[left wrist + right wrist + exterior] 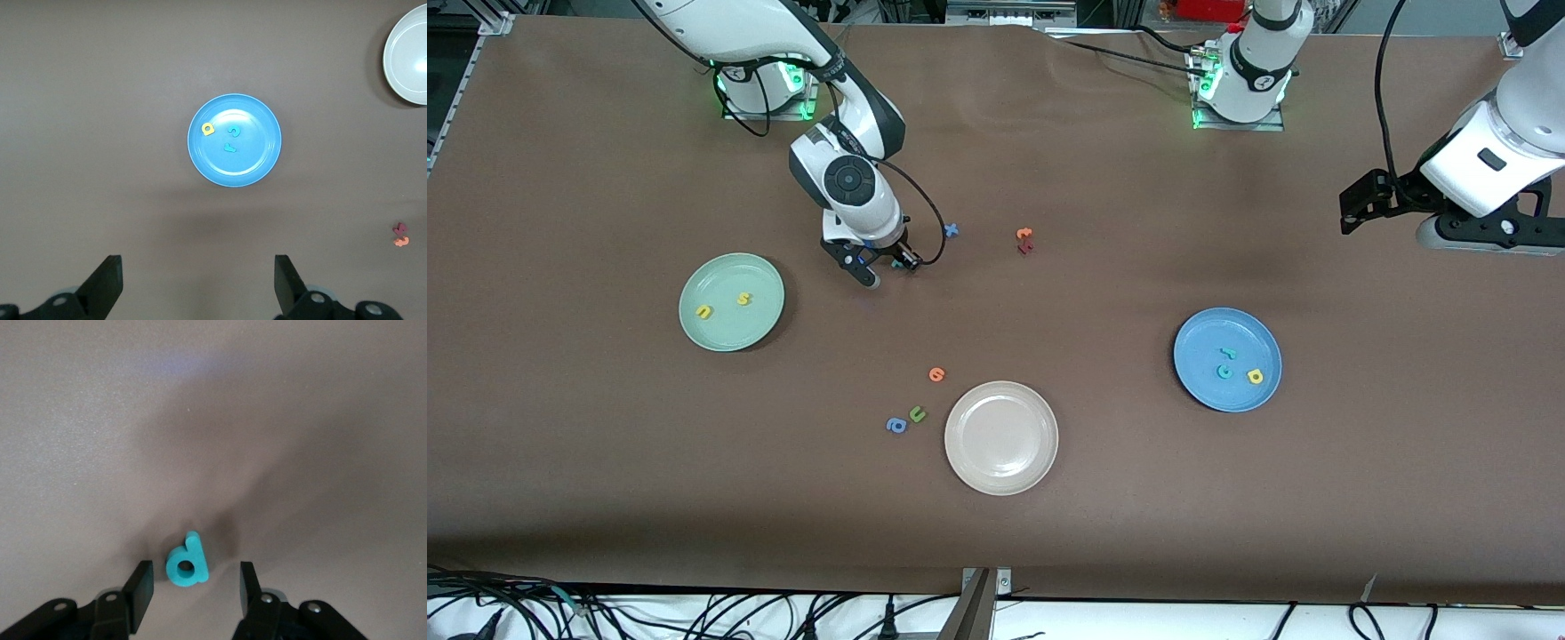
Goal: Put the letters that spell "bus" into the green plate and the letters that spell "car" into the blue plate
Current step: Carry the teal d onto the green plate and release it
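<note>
The green plate [729,333] holds a yellow "u" [704,312] and a yellow "s" [743,300]. A teal "b" [187,565] lies flat on the table beside that plate, between the fingers of my right gripper [193,587], which is down at the table [889,269] and open, with a gap on each side of the letter. The blue plate [1209,342] carries a teal "r" [1228,354], a teal "c" [1224,372] and a yellow "a" [1255,377]. My left gripper [198,287] waits open and empty, high over the left arm's end of the table, above that plate [253,157].
A beige-white plate [1001,467] sits near the front camera. Beside it lie an orange letter [936,374], an olive "u" [917,413] and a blue "a" [896,426]. A blue "x" [951,230] and orange and red letters [1024,240] lie beside the right gripper.
</note>
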Tool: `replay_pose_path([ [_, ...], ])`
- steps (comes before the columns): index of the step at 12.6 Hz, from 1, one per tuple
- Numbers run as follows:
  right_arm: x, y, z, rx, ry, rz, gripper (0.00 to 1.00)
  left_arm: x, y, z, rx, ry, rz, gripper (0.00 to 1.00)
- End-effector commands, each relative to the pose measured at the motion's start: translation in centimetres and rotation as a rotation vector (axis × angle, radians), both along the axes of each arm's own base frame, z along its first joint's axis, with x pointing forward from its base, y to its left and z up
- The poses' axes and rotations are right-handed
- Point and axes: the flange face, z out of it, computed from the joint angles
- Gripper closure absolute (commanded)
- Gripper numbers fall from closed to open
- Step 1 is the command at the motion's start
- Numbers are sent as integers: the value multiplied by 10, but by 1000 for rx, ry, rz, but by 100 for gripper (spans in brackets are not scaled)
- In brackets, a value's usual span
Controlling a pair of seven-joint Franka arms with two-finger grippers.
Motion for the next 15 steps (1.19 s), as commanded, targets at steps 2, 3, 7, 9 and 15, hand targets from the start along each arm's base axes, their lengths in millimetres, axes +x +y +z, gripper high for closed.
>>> replay_pose_path([
  [2,-3,-1,-10,14,-20,8,39,1,2,6,-29,10,-4,0],
  [3,-3,-1,-12,22,-26,5,39,1,1,6,-29,10,-6,0],
  [7,-5,-1,-14,20,-22,7,59,1,1,6,-29,10,-6,0],
  [9,-4,-1,-14,20,-22,7,72,1,0,6,-29,10,-7,0],
  [15,9,-10,11,-16,-26,10,87,1,0,6,-29,10,-7,0],
])
